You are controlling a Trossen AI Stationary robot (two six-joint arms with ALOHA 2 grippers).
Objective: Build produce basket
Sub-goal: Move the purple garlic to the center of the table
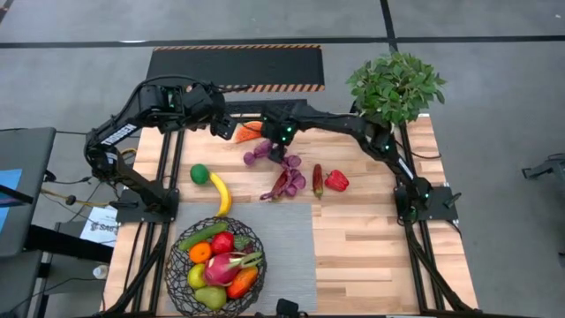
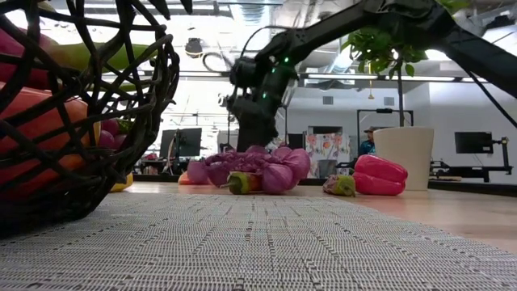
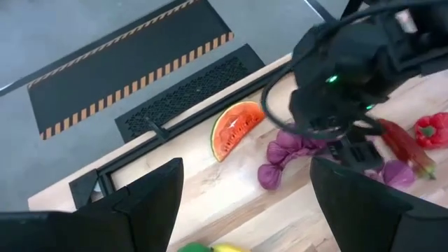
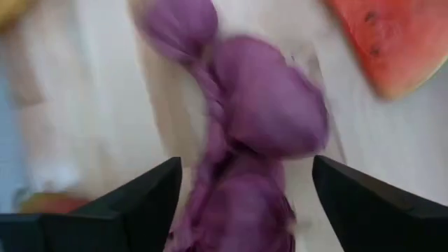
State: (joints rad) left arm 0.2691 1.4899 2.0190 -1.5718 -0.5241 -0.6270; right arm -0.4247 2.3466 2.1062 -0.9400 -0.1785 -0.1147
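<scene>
The black wire basket [image 1: 179, 281] stands at the table's near left on a grey mat. It holds several toy fruits and vegetables. A purple bunch [image 1: 259, 152] lies on the wood near the far edge, with a watermelon slice [image 1: 247, 131] just beyond it. My right gripper [image 1: 274, 141] hangs open over this bunch [image 4: 266, 119], one finger on either side of it. It also shows in the low view, where the right gripper [image 2: 257, 137] is just over the bunch [image 2: 250, 168]. My left gripper [image 1: 222, 124] waits open and raised at the far left, with nothing between its fingers [image 3: 150, 192].
The rest of the purple bunch [image 1: 287, 181], two red chilis [image 1: 317, 179] and a red pepper [image 1: 336, 181] lie mid-table. A green lime [image 1: 199, 174] and a banana [image 1: 221, 194] lie left of them. A potted plant [image 1: 395, 88] stands at the far right corner.
</scene>
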